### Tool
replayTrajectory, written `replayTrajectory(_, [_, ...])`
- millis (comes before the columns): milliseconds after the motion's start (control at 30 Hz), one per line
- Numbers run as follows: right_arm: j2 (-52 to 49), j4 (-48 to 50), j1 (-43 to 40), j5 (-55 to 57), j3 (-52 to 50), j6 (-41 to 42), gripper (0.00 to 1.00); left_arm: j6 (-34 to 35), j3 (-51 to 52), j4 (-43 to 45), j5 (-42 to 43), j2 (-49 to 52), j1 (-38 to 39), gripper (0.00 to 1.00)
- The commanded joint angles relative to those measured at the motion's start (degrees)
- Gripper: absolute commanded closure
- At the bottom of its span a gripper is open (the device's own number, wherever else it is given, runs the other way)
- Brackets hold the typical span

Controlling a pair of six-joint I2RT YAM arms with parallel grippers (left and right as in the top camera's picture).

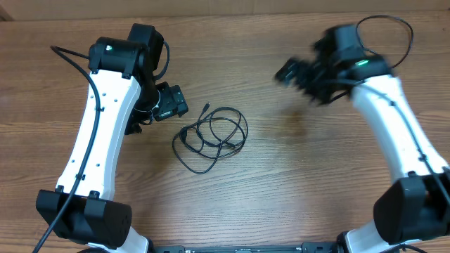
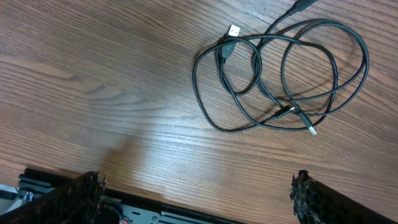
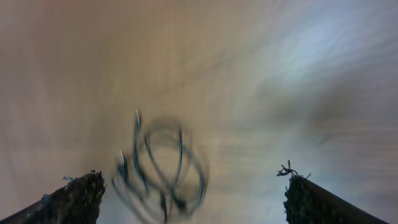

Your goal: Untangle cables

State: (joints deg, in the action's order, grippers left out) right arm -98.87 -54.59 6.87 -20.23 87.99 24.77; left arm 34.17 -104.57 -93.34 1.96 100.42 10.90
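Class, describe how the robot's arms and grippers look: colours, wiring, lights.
The left arm and right arm have white links, black joints, a black wire alongside, and a green light near the wrist. The fingers are black with rough edges.

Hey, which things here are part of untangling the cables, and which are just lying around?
For the job: cables; left gripper; right gripper, both open.
Not for the job: table; arm wire.
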Motion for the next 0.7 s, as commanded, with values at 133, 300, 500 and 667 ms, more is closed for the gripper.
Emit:
replayTrajectory(133, [0.3,-1.0,-10.6,0.9,15.1,-3.9,0.07,0.3,0.4,0.9,0.6,0.1,0.4,0.01])
replayTrajectory(300, [-5.5,-2.9,-12.3,1.0,25.0,-4.5,0.13,0.4,0.4,0.9,0.6,0.1,0.4,0.01])
replayTrajectory(500, [-15.6,-1.4,-12.3,7.3,32.6,-4.7,0.0,0.3,0.4,0.9,0.6,0.1,0.4,0.01])
replayTrajectory(667, [-22.0,5.9,-12.3,12.0,32.3,-10.2,0.0,0.4,0.4,0.9,0.6,0.1,0.4,0.0])
